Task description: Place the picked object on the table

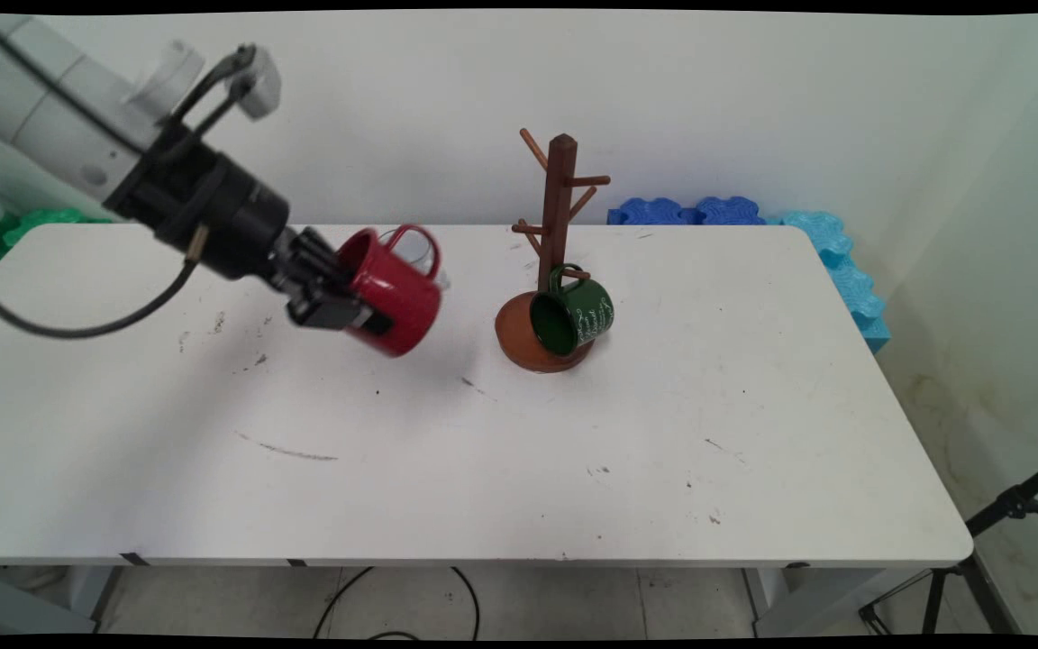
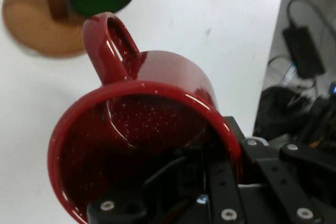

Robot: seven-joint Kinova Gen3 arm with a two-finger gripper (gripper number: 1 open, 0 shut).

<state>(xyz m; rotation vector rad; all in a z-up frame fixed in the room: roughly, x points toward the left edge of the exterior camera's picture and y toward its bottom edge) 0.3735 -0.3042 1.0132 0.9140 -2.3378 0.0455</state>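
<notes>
Tool (image 1: 359,305), mine: clamped on red mug's (image 1: 393,290) rim, one finger inside, mug tilted above surface (image 1: 483,451), left of mug tree (image 1: 558,225); green mug (image 1: 573,320) hangs on tree's low peg.

Glossy red mug (image 1: 393,290) tilted above the table, rim clamped by the tool (image 1: 352,302).
</notes>
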